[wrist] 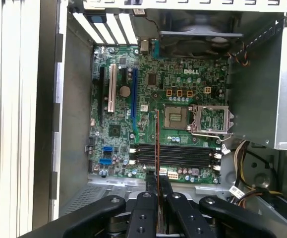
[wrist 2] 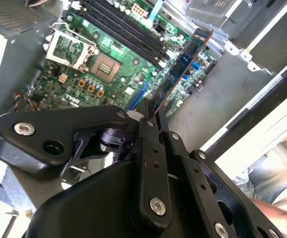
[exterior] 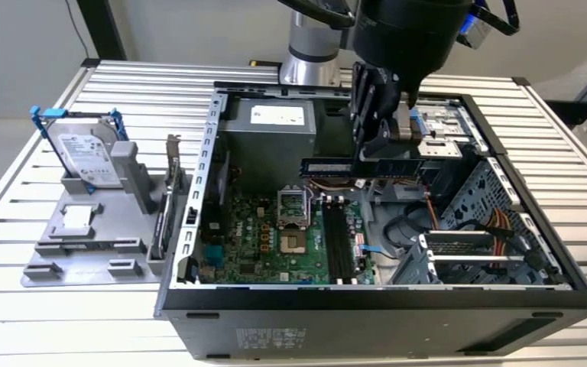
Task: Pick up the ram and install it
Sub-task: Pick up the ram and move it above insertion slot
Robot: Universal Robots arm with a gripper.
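Gripper (exterior: 381, 157) is clamped on the ram (exterior: 360, 166), holding it inside the open case (exterior: 212, 153) above the motherboard (wrist: 148, 99), toward the far side. It's a light, stiff, thin stick and probably fragile, so pinching it across the flat faces seems right. Can't really judge its height over the slots (wrist: 175, 154).

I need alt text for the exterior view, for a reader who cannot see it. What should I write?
A robot arm's tool, shut on the ram, holds it above the motherboard inside an open computer case. At the exterior view's left, a silver hard drive in a blue frame stands in a grey holder on the slatted table.
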